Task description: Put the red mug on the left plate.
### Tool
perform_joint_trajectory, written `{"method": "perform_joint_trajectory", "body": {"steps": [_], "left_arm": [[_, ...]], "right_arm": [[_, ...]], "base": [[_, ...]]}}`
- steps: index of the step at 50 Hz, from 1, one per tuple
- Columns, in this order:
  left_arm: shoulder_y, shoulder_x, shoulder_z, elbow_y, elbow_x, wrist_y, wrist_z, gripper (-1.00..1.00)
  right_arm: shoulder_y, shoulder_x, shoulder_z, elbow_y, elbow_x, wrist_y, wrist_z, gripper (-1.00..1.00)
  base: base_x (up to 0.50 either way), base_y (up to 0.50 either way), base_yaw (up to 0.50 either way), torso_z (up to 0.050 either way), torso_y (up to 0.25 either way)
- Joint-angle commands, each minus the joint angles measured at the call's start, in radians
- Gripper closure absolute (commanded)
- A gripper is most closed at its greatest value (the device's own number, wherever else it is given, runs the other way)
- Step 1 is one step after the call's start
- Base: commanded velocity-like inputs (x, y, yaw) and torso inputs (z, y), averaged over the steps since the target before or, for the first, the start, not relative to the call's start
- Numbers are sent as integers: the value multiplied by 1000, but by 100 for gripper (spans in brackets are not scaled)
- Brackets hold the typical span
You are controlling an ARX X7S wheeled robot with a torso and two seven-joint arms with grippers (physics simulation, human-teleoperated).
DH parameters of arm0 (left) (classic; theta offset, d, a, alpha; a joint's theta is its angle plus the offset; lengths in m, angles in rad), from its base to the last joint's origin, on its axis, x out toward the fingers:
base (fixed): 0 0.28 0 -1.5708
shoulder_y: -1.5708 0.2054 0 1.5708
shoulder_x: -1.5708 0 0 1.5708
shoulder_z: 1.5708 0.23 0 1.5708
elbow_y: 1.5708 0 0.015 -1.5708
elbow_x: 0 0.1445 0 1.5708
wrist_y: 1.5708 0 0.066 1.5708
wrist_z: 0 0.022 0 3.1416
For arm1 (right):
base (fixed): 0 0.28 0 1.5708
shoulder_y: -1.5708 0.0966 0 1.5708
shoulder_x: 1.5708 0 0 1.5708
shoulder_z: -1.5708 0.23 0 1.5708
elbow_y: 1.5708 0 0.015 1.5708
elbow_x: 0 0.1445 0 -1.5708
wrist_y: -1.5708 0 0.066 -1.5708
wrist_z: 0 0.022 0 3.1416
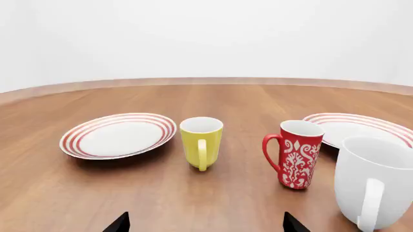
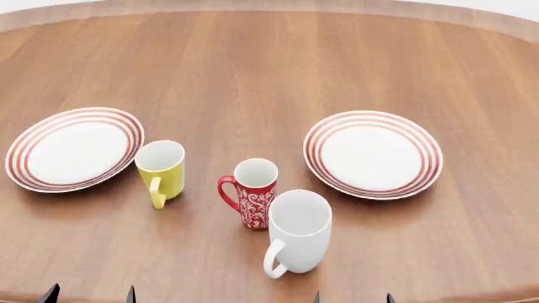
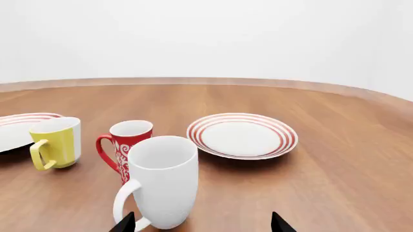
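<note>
Head view: looking down over a round wooden table [image 2: 252, 69]. Standing upright near the middle, the red mug [image 2: 254, 201], long axis vertical, white inside facing up, loop handle pointing left toward the yellow mug [image 2: 161, 172]. Sitting just beside the red mug at its near right, possibly touching, the white mug [image 2: 296, 233], handle turned toward the near left. Lying at far left, the left plate [image 2: 74, 149], just beside the yellow mug and apart from the red mug. Lying to the right, the other plate [image 2: 372, 153]. Showing only as dark tips at the near edge, the left gripper [image 2: 88, 294] and the right gripper [image 2: 352, 298], each pair spread apart, holding nothing.

Left wrist view: facing the yellow mug [image 1: 201, 142] almost head-on, the left gripper [image 1: 205, 223] with tips spread wide and empty. Standing upright to the right of the yellow mug, the red mug [image 1: 295, 154], handle pointing toward it. Resting beyond and left, the left plate [image 1: 119, 135].

Right wrist view: facing the white mug [image 3: 161, 181], the right gripper [image 3: 201, 223] with tips spread and empty. Standing behind it, partly hidden, the red mug [image 3: 125, 148].
</note>
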Motion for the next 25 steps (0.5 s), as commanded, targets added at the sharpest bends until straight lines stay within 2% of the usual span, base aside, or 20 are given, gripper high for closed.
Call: {"method": "perform_joint_trajectory", "body": {"steps": [1, 15, 25], "left_arm": [[1, -15, 18, 2, -17, -2, -19, -100], [-2, -52, 61, -3, -55, 3, -61, -100], [2, -68, 81, 6, -68, 3, -79, -100]], "right_arm": [[2, 15, -22, 11, 8, -7, 26, -100], [2, 54, -68, 17, 43, -22, 68, -100], [2, 69, -85, 12, 59, -19, 83, -100]], "base": [[0, 0, 0, 0, 0], [0, 13, 0, 0, 0], [197, 439, 0, 0, 0]]}}
